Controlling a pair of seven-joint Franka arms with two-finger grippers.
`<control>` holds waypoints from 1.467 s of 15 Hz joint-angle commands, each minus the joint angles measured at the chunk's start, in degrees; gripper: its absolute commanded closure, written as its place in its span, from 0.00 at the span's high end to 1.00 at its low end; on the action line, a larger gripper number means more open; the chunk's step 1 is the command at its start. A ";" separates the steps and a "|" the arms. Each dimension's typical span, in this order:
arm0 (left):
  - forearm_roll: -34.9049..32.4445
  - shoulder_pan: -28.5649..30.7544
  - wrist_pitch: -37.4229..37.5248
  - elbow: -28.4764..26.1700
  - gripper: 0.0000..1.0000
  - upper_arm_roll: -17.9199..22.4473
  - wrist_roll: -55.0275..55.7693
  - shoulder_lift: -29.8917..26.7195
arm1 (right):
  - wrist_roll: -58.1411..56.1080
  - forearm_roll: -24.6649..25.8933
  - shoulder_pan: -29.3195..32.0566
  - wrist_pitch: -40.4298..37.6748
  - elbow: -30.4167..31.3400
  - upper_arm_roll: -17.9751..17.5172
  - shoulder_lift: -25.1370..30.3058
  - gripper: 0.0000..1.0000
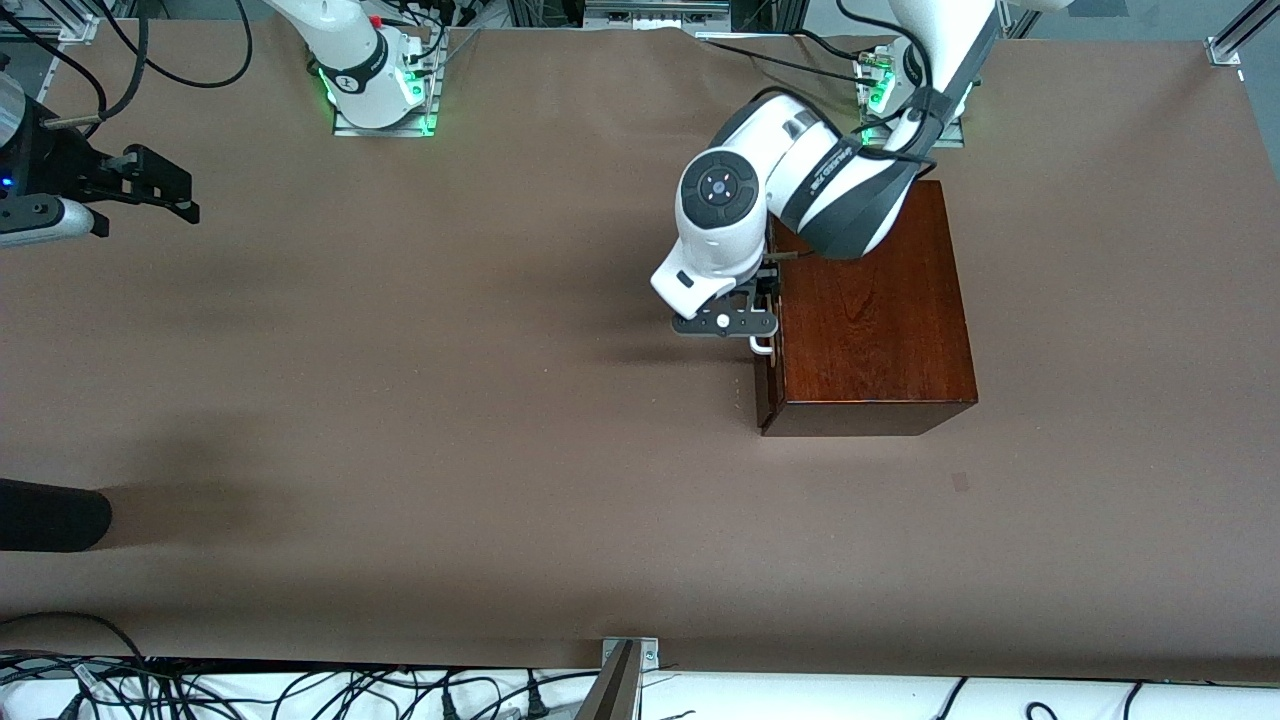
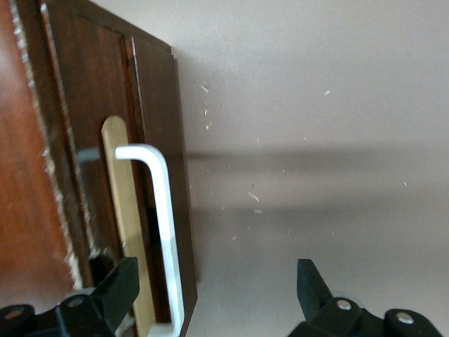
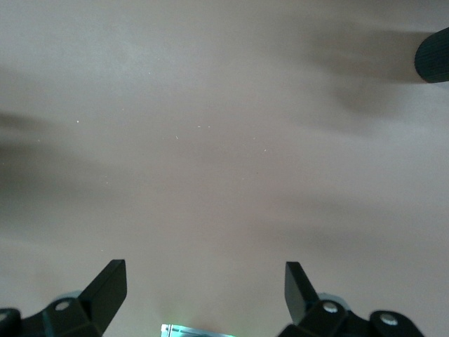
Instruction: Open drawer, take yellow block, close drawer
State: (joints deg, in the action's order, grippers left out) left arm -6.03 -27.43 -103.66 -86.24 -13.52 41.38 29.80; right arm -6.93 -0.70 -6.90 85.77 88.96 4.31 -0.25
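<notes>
- The left gripper (image 1: pixel 757 322) hangs low at the front of the dark mahogany box (image 1: pixel 872 300), at the face that looks toward the right arm's end of the table. Its fingers (image 2: pixel 112 288) are spread wide, released, gripping nothing.
- In the left wrist view one finger sits against the drawer (image 2: pixel 151 189) front, and the white loop handle (image 2: pixel 165 232) lies between the two fingers, close to that one. I cannot tell whether the finger touches the handle.
- The drawer looks shut or nearly so, its dark front about level with the box face. A pale wooden strip shows in the slot under the handle.
- The yellow block does not show in any view.
- The right gripper (image 1: pixel 150 190) waits in the air over the right arm's end of the table, well apart from the box. Its fingers (image 3: pixel 105 288) stand apart, holding nothing, with bare surface below them.
- The table (image 1: pixel 450 450) is covered in plain brown material with soft shadows across it. The box stands on it near the left arm's base.
- Both arm bases sit on metal plates lit by green lights, with black cables around them.
- A dark rounded object (image 1: pixel 50 515) juts in over the table edge at the right arm's end, nearer the front camera than the right gripper.
- More cables (image 1: pixel 300 695) lie along the table edge nearest the front camera.
</notes>
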 commanded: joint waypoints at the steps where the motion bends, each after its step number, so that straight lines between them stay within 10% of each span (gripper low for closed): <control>1: -3.45 0.09 -1.02 -0.32 1.00 0.07 0.45 0.96 | 0.69 0.53 0.13 -0.78 -0.54 -0.18 0.08 1.00; 22: -9.44 -4.48 -1.19 -3.85 1.00 0.07 5.81 4.12 | 0.60 0.62 -0.04 0.89 -0.72 -0.36 0.08 1.00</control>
State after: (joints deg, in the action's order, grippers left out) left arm -14.10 -31.60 -104.36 -90.07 -13.45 46.46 33.68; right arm -6.92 -0.68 -6.93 86.79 88.93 4.25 -0.25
